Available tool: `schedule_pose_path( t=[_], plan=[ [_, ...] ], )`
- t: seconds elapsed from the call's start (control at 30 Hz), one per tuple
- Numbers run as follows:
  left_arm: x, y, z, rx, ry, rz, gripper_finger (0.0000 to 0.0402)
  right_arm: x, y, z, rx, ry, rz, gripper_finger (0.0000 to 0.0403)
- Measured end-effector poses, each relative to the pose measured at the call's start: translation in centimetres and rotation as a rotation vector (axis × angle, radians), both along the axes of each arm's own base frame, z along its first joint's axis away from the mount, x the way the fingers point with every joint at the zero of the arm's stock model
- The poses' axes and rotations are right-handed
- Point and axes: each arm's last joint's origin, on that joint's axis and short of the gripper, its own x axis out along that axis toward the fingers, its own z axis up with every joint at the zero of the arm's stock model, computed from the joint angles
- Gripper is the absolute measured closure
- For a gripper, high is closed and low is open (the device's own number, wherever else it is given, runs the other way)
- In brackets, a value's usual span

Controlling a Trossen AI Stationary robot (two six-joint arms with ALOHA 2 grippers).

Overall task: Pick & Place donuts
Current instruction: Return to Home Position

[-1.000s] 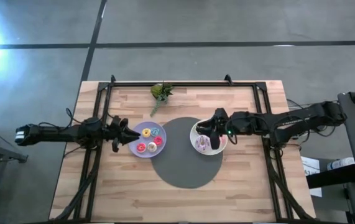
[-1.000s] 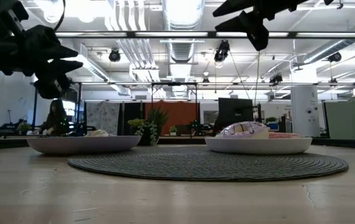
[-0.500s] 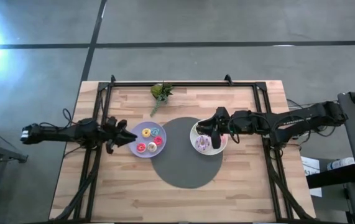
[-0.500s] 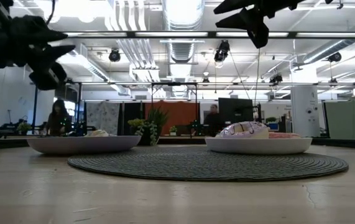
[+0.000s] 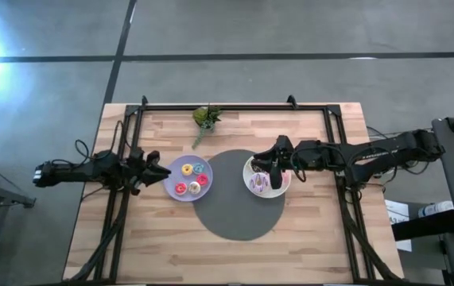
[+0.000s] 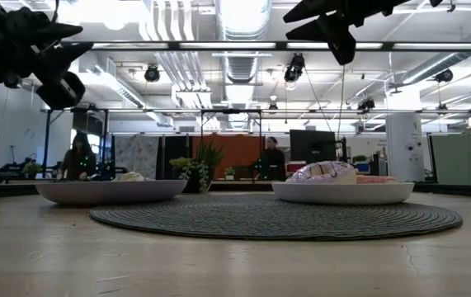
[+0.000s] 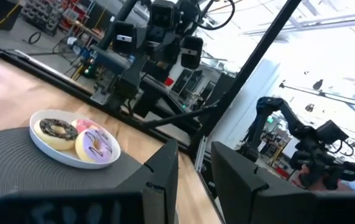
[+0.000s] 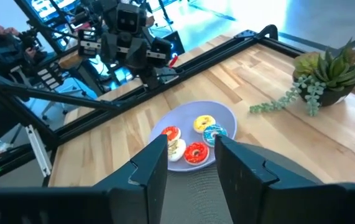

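Note:
Several tiny donuts [image 5: 192, 179], red, yellow, teal and white, lie on the lavender plate [image 5: 172, 178]; the right wrist view shows them [image 8: 196, 151] too. Larger pink-white frosted and brown donuts [image 7: 96, 147] lie on the white plate [image 5: 252, 191]. My left gripper [image 5: 163, 171] hangs in the air at the lavender plate's left rim, mostly shut and holding nothing. My right gripper [image 5: 263, 165] hovers high over the white plate's far left part, mostly shut and holding nothing, as the low view [image 6: 334, 37] shows.
A round dark mat [image 5: 234, 210] lies mid-table under the inner edges of both plates. A small green plant [image 5: 206, 117] stands near the far edge. Black frame rails [image 5: 128, 151] run along both table sides. Bare wood lies toward the near edge. People show in the room beyond.
My left gripper has drawn back slightly toward the table's left edge, still at the lavender plate's rim, and has risen a little. The right arm, the plates and the donuts have kept still.

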Motion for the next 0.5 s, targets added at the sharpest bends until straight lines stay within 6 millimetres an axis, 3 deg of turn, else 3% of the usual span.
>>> schedule_pose_path(
  t=[0.5],
  plan=[
    [-0.03,0.00,-0.14,0.000,0.012,0.000,0.0330,0.01,-0.45,-0.14,-0.005,0.005,-0.019,0.0273]
  ],
)
